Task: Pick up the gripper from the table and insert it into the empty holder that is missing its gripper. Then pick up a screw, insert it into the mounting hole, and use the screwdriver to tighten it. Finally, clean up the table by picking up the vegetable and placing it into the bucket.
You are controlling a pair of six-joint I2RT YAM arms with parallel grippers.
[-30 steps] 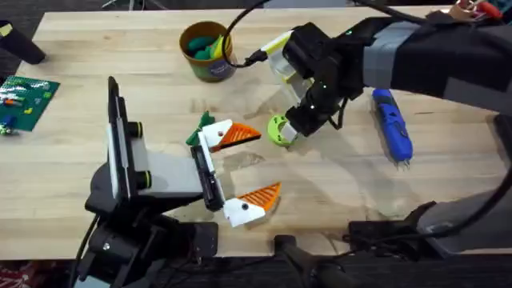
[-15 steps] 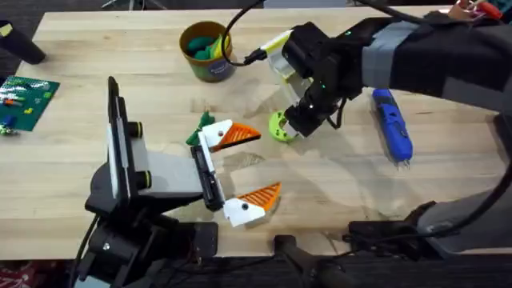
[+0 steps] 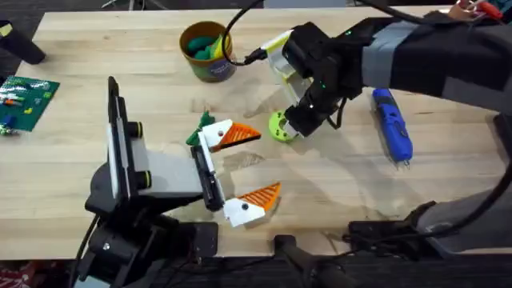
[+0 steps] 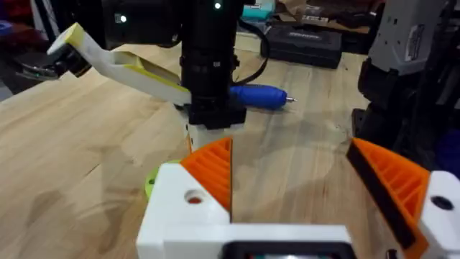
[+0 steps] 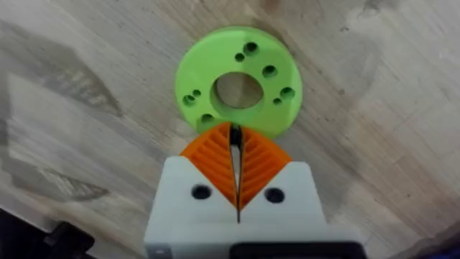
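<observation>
My right gripper (image 3: pixel 294 126) reaches to the table's middle, shut, with its orange pads (image 5: pixel 215 162) pressed together. Its tips sit at the rim of a lime-green disc with holes (image 5: pixel 238 90), also seen as the disc (image 3: pixel 278 128). A thin dark sliver shows between the pads; I cannot tell what it is. My left gripper (image 3: pixel 248 166) stands wide open nearer the front, nothing between its fingers (image 4: pixel 215 169). A small green leafy vegetable (image 3: pixel 198 130) lies by its far finger. The blue screwdriver (image 3: pixel 392 124) lies to the right. The yellow-orange bucket (image 3: pixel 210 68) stands at the back, holding green and yellow pieces.
A pale yellow part (image 3: pixel 276 50) juts out beside the right wrist. At the far left edge lie a green circuit board (image 3: pixel 26 100) and a black object (image 3: pixel 20 44). Bare wood stretches between the disc and the screwdriver (image 4: pixel 257 96).
The right gripper and the green disc have edged slightly toward the back of the table. The left arm has not moved.
</observation>
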